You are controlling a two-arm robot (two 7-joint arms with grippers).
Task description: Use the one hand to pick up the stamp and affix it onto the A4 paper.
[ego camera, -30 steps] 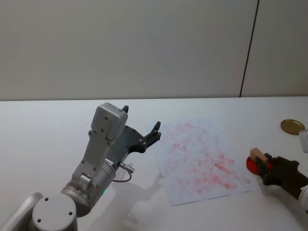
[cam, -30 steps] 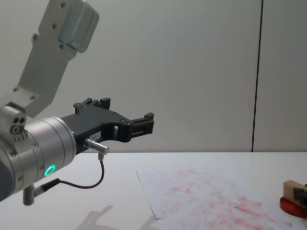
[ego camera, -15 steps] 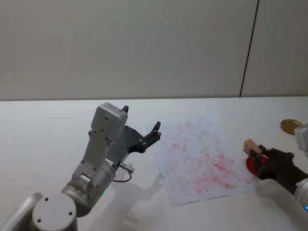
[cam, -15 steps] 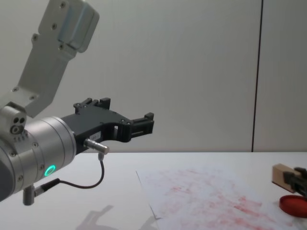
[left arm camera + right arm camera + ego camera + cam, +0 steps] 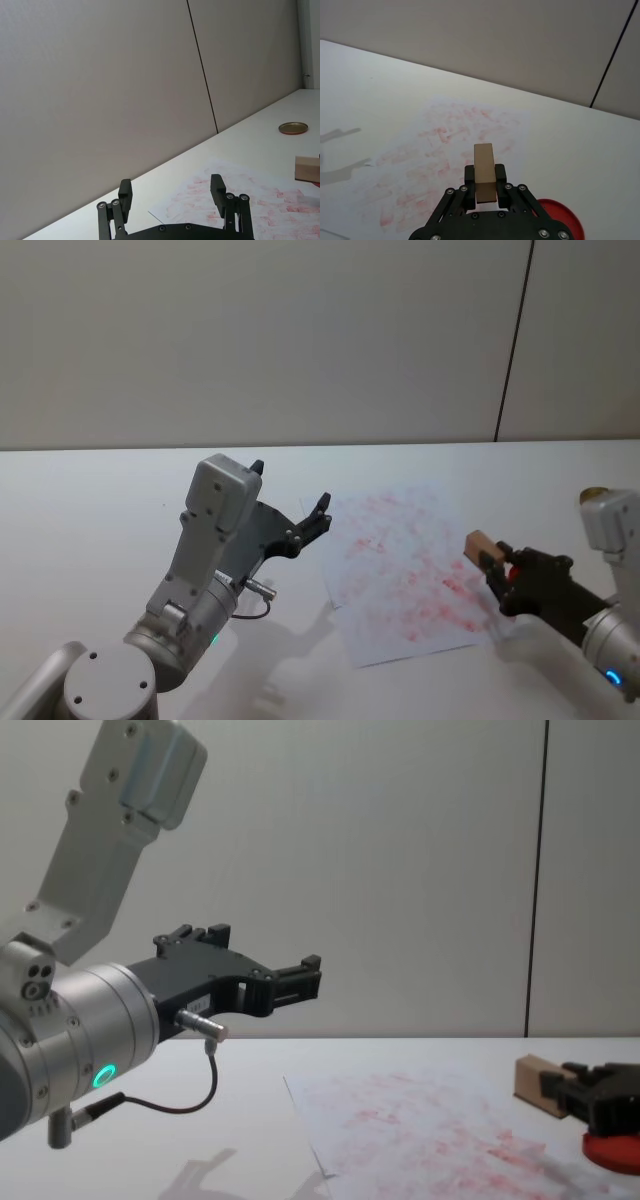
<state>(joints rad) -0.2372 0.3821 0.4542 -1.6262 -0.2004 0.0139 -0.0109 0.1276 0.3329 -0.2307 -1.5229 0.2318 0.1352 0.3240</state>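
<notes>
My right gripper (image 5: 497, 568) is shut on the stamp (image 5: 481, 544), a small pale wooden block. The stamp hangs just over the right part of the A4 paper (image 5: 400, 580), a white sheet covered in faint red marks. In the right wrist view the stamp (image 5: 485, 170) stands upright between the black fingers, with the paper (image 5: 440, 150) beyond it. From the chest, the stamp (image 5: 536, 1085) and right gripper (image 5: 578, 1096) sit low at the right. My left gripper (image 5: 292, 486) hovers open and empty, left of the paper.
The round red ink pad (image 5: 612, 1152) lies on the table right of the paper, also behind my gripper in the wrist view (image 5: 559, 214). A gold lid (image 5: 293, 128) rests farther right. The left arm's silver body (image 5: 90, 1030) looms large at the left.
My right gripper has lifted the stamp off the red ink pad and carried it left, over the paper's right edge. The left arm has not moved.
</notes>
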